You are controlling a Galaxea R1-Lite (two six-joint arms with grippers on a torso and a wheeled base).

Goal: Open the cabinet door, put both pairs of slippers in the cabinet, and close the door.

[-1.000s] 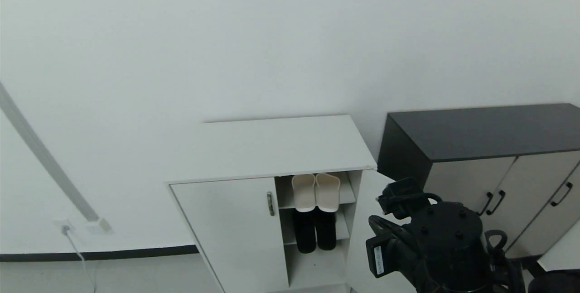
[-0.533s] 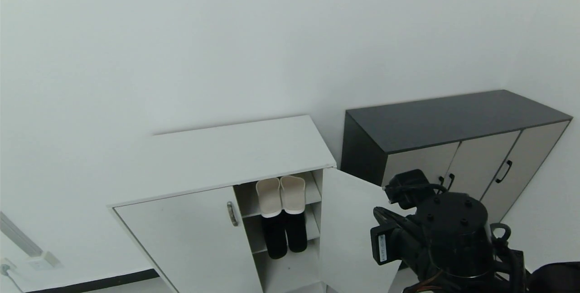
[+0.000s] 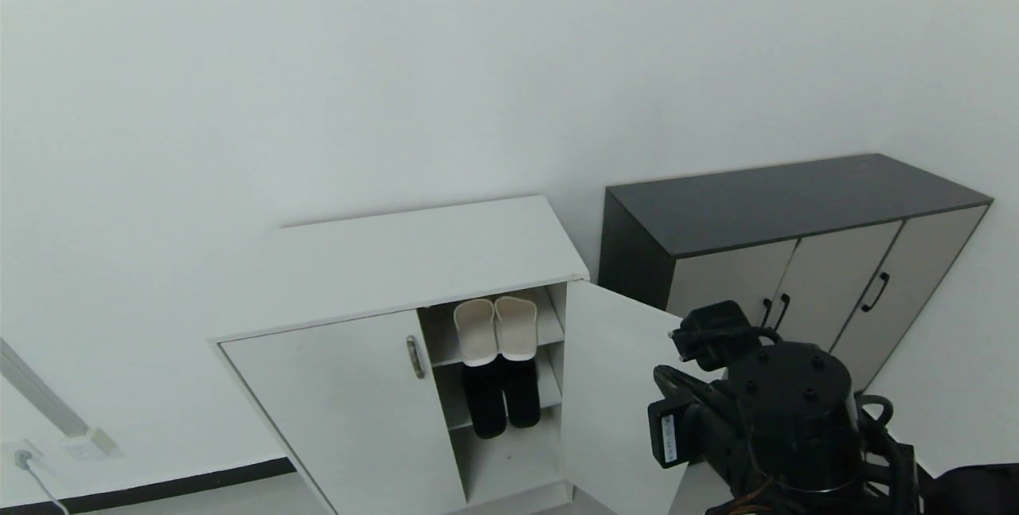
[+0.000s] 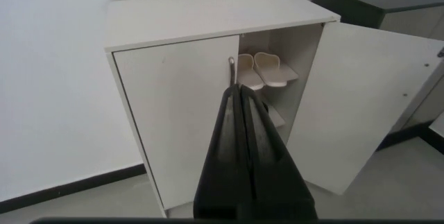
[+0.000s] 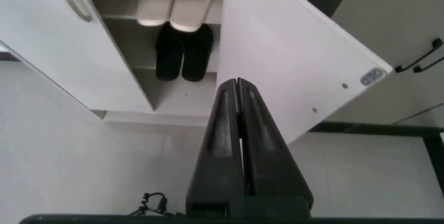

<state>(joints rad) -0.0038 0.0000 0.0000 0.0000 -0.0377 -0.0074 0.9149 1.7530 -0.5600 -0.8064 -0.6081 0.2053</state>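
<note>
cabinet shelves (image 3: 548, 325), white slippers (image 3: 495, 329), black slippers (image 3: 503, 403)

Soft, even light fills the room, and the wall (image 3: 318, 61) is bright with no glare. Inside the white cabinet (image 3: 430, 252), the open compartment is dimmer, and the black slippers (image 3: 503, 399) stand out against their shelf. The black-topped cabinet (image 3: 796, 200) has a dark, shaded side panel.
</note>
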